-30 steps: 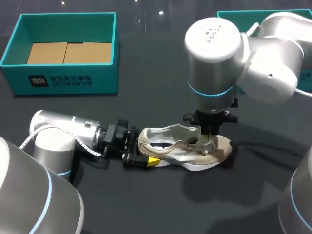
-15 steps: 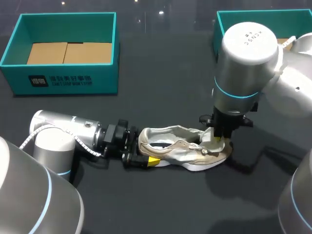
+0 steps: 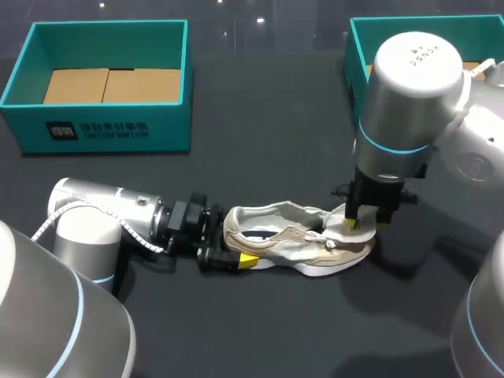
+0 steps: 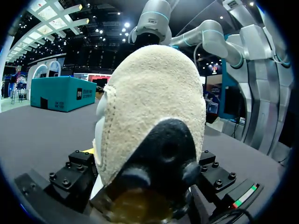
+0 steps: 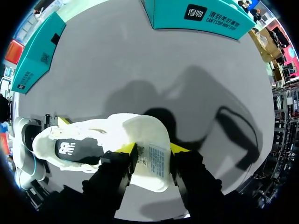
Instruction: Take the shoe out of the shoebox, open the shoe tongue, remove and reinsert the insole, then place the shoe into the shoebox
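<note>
A white and beige shoe [image 3: 295, 240] stands on its sole on the dark table, heel toward my left arm. My left gripper [image 3: 227, 246] lies low on the table, shut on the heel; in the left wrist view the heel [image 4: 154, 116] fills the space between the fingers [image 4: 77, 175]. My right gripper [image 3: 358, 224] points straight down over the toe end. In the right wrist view the gripper [image 5: 153, 149] is open, with the pulled-back tongue [image 5: 156, 161] and its label lying between the yellow tips. The dark insole [image 5: 77, 149] shows inside the shoe.
A teal shoebox [image 3: 102, 130] with a cardboard bottom stands at the back left. A second teal shoebox [image 3: 356, 47] stands at the back right, partly behind my right arm. Bare dark table lies in front of the shoe.
My right arm has moved right along the shoe, from its middle to the toe end, drawing the tongue with it. Its fingers have parted. The left arm has stayed still.
</note>
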`<state>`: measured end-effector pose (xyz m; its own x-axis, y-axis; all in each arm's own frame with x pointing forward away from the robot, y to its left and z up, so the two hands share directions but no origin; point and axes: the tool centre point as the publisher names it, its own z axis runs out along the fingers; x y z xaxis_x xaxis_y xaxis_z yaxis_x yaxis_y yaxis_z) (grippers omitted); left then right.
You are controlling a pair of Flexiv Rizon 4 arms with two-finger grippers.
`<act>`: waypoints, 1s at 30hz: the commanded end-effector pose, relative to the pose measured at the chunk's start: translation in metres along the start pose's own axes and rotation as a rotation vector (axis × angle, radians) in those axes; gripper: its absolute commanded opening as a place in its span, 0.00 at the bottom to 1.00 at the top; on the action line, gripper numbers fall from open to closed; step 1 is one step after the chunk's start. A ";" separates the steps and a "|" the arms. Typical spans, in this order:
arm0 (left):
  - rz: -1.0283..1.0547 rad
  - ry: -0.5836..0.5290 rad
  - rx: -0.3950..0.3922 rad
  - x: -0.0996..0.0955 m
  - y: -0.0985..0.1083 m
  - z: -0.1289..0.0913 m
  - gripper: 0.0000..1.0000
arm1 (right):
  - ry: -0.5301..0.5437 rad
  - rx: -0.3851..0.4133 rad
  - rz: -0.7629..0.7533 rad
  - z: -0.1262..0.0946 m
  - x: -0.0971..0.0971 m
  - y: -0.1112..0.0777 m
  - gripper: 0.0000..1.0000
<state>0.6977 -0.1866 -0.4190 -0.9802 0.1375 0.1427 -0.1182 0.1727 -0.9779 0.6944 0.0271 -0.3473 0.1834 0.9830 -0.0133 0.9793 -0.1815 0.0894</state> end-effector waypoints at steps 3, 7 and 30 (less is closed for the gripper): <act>0.000 -0.002 0.001 0.001 0.003 -0.001 0.00 | -0.062 -0.005 0.005 -0.010 0.003 0.000 0.42; 0.000 -0.002 0.001 0.001 0.003 -0.001 0.00 | -0.111 0.001 0.016 -0.014 -0.001 0.000 0.45; 0.000 -0.002 0.001 0.001 0.003 -0.001 0.00 | -0.331 -0.166 -0.106 -0.119 0.029 0.000 0.47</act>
<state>0.6977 -0.1865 -0.4191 -0.9802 0.1375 0.1426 -0.1181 0.1727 -0.9779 0.6927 0.0479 -0.2495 0.1168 0.9574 -0.2643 0.9732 -0.0573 0.2228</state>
